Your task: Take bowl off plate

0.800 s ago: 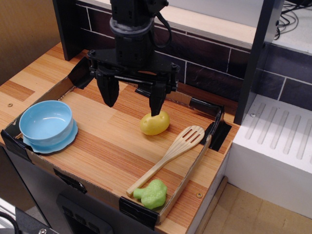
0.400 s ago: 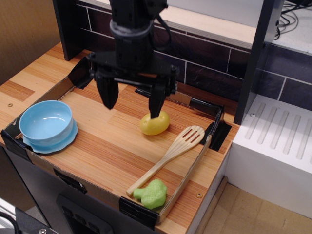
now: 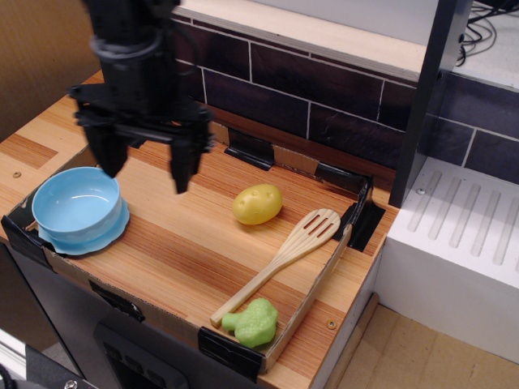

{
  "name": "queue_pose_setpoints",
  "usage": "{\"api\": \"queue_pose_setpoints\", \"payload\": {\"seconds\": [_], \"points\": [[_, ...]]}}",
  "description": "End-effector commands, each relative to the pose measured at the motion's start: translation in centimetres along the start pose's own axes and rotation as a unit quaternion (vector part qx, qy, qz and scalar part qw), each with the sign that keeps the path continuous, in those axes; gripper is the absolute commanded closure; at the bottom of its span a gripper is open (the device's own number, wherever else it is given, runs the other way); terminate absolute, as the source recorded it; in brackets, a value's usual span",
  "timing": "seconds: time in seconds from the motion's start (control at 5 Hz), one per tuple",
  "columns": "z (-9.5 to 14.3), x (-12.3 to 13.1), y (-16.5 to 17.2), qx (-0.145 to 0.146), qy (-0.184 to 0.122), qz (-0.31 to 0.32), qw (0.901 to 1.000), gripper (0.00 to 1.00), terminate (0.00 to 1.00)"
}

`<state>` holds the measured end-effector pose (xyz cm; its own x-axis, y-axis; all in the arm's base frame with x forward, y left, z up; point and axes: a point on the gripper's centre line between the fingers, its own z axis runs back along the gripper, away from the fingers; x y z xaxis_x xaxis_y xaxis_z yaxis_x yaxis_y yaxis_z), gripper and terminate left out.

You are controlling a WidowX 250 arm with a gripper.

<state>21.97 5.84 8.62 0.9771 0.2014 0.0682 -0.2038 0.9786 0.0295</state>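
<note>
The light-blue bowl (image 3: 76, 206) sits on the light-blue scalloped plate (image 3: 113, 232) at the front left corner of the wooden tray. My gripper (image 3: 146, 168) hangs open and empty above the tray, just right of and behind the bowl. Its left finger (image 3: 108, 154) stands over the bowl's far rim and its right finger (image 3: 182, 166) over bare wood. It touches nothing.
A yellow potato (image 3: 257, 203) lies mid-tray. A wooden slotted spatula (image 3: 280, 261) and a green broccoli-like piece (image 3: 253, 322) lie at the right. The tray has a low cardboard rim (image 3: 312, 300). A dark brick wall (image 3: 324, 101) stands behind and a white block (image 3: 454, 259) to the right.
My gripper has moved left, from above the potato to beside the bowl, still open. The bowl, plate and other objects have not moved.
</note>
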Motion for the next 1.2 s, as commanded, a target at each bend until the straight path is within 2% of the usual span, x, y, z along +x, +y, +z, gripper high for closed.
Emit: {"api": "queue_pose_setpoints", "payload": {"seconds": [0.0,0.2,0.4,0.6,1.0], "points": [[-0.4,0.9,5.5,0.033,-0.061,-0.01,0.9976,0.0,0.0],[-2.2,1.3,6.8,0.049,-0.047,-0.022,0.9975,0.0,0.0],[-3.3,1.3,7.1,0.046,-0.059,-0.091,0.9931,0.0,0.0],[-3.6,1.4,6.9,0.03,-0.053,-0.107,0.9924,0.0,0.0],[-6.1,1.5,6.8,0.038,-0.037,-0.103,0.9933,0.0,0.0]]}}
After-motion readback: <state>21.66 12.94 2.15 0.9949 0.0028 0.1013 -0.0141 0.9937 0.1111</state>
